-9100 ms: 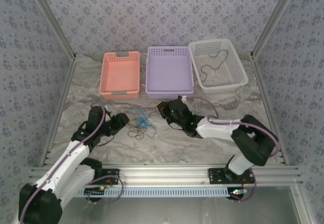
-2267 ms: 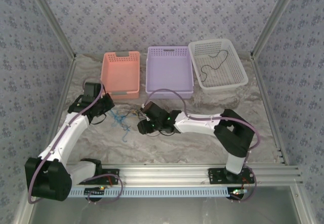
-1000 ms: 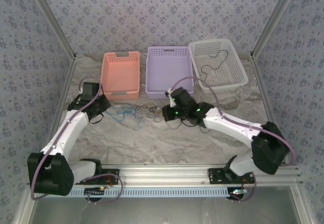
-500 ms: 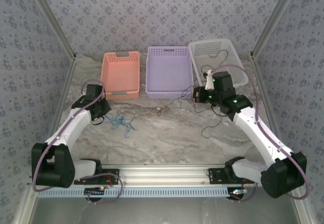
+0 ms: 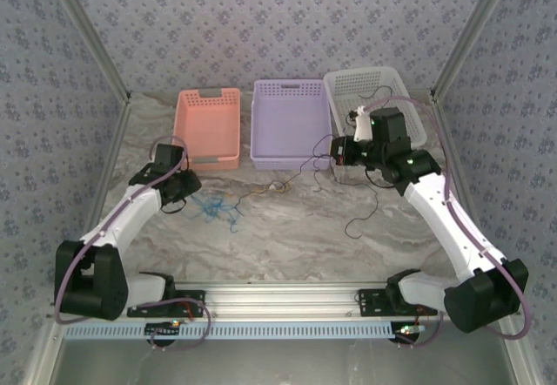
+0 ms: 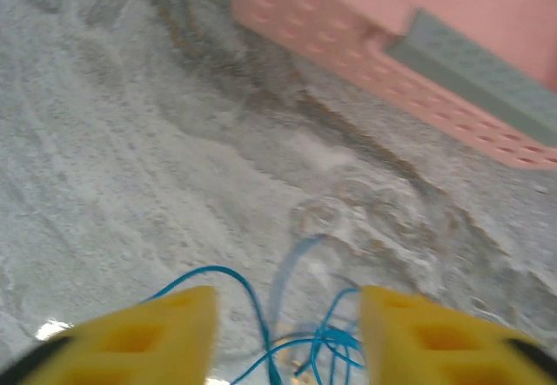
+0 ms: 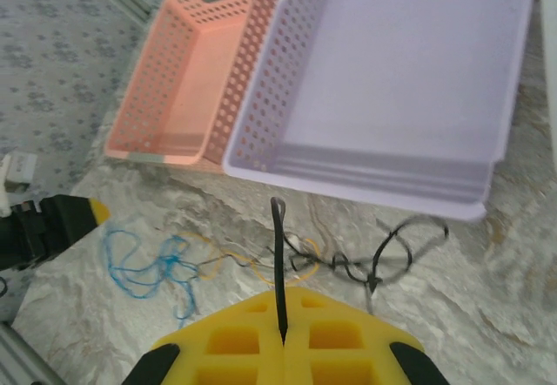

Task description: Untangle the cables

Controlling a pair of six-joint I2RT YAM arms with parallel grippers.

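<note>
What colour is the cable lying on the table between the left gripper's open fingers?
Blue. The cable shows best in the left wrist view.

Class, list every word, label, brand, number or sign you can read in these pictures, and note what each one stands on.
No text can be read anywhere.
The pink basket, purple basket and white basket carry no lettering.
The grey strip on the pink basket's wall is blurred and shows no text.
The wallpaper bears only a flower pattern.
</note>
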